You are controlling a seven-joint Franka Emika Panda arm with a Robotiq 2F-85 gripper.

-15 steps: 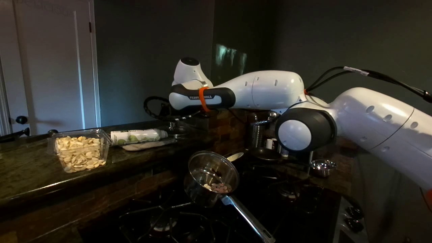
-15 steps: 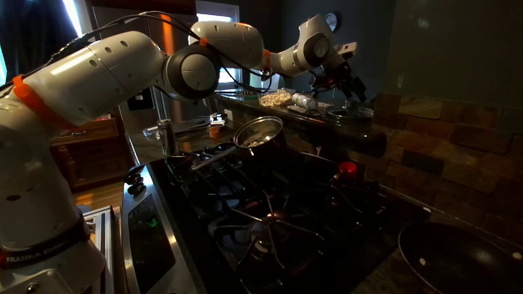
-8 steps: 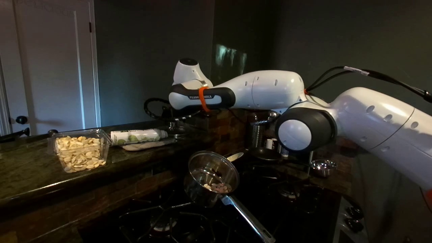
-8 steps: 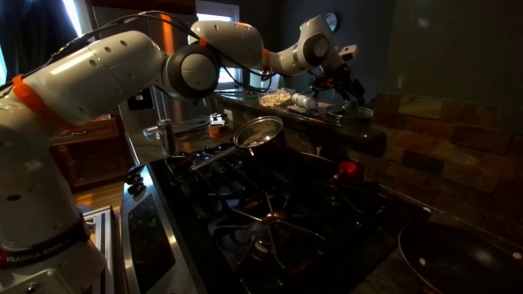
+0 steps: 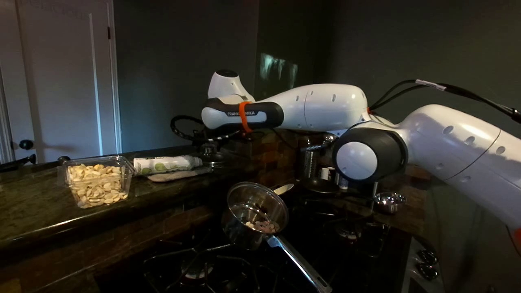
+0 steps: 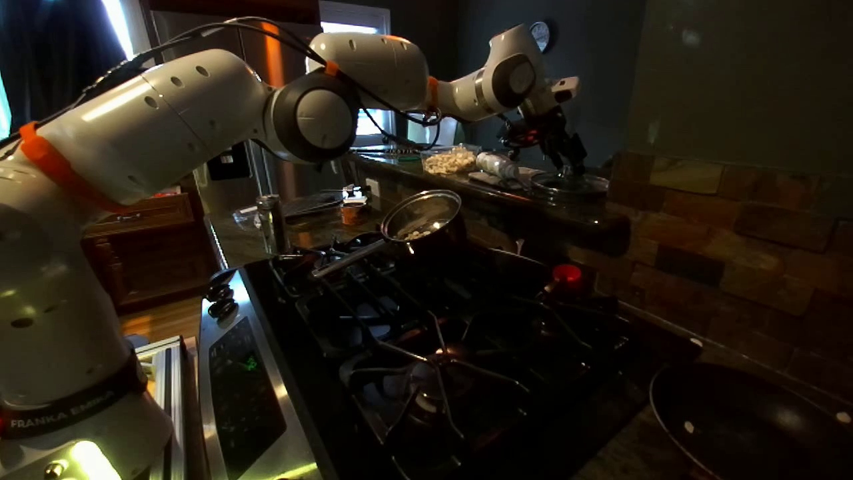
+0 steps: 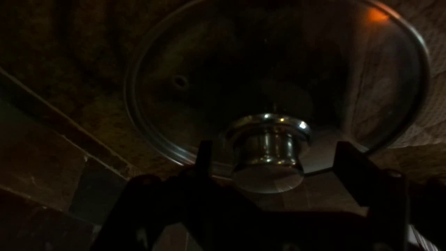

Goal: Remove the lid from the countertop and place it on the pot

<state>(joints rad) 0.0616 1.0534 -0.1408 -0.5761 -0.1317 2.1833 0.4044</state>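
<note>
The lid is round clear glass with a steel rim and a shiny steel knob. It lies on the raised countertop in both exterior views (image 5: 218,159) (image 6: 552,189) and fills the upper part of the wrist view (image 7: 223,66). My gripper (image 6: 568,167) is open just above it, pointing down. In the wrist view the two dark fingertips (image 7: 273,150) stand on either side of the knob, with a gap on each side. The pot is shiny steel with a long side handle and pale pieces inside. It stands on the stove in both exterior views (image 5: 240,234) (image 6: 448,235).
A clear box of pale pieces (image 5: 97,187), a white bottle lying down (image 5: 163,164) and a cloth (image 5: 177,176) share the raised counter with the lid. The stove (image 6: 436,360) lies lower. A stone-tile wall (image 6: 766,233) borders the counter's end. A dark pan (image 6: 746,420) is at front right.
The gripper has come down and slightly left in an exterior view, so its fingertips are now at the lid's knob. The lid and the pot have not moved.
</note>
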